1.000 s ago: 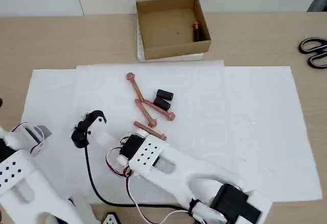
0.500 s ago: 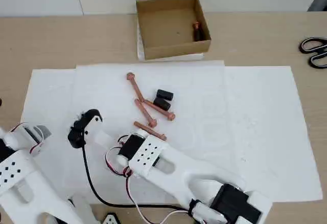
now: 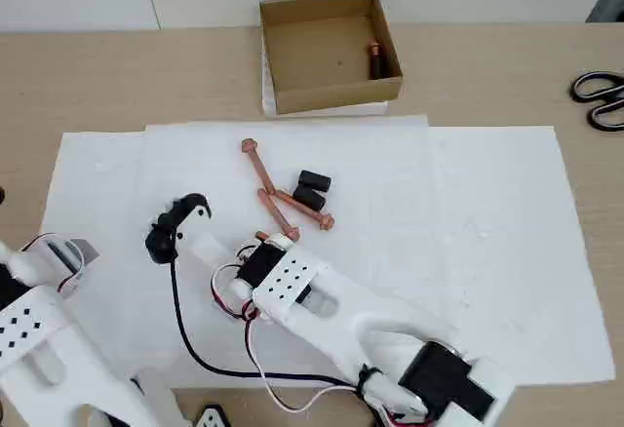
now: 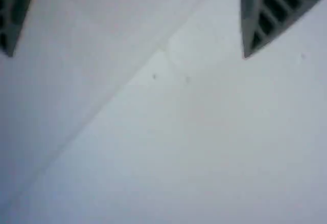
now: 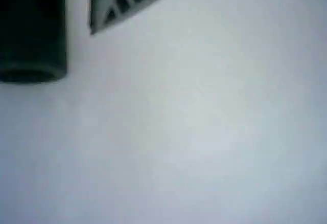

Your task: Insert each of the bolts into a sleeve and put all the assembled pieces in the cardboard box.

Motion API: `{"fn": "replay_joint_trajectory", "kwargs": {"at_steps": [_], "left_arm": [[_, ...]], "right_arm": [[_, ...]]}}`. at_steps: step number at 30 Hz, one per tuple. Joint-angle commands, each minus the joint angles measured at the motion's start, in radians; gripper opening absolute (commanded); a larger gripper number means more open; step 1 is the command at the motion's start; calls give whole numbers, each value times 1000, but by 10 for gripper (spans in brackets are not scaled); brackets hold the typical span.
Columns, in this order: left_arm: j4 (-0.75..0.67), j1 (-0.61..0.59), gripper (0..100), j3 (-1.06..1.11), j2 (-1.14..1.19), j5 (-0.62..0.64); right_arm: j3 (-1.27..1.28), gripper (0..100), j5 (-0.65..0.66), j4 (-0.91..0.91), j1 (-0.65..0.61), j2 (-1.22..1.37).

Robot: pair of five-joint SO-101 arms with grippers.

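Swinging back toward loose bolts (image 3: pixel 278 214), right gripper (image 3: pixel 178 224) is clamping black sleeve (image 5: pixel 30 29), probably readying insertion; left gripper (image 4: pixel 127 55) is hanging wide open, empty.

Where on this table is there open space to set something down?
The white sheet is bare across its right part, between the sleeves and the scissors. The tabletop left of the cardboard box is bare too. It is crowded mid-sheet around the bolts, and along the near edge where the arms stand.
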Motion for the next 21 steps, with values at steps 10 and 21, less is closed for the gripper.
{"fn": "replay_joint_trajectory", "kwargs": {"at_steps": [10,21], "left_arm": [[6,-5,269,-41,-3,6],[6,-5,269,-41,-3,6]], "right_arm": [[-95,202,9,-18,10,82],[-95,165,9,-16,10,82]]}}
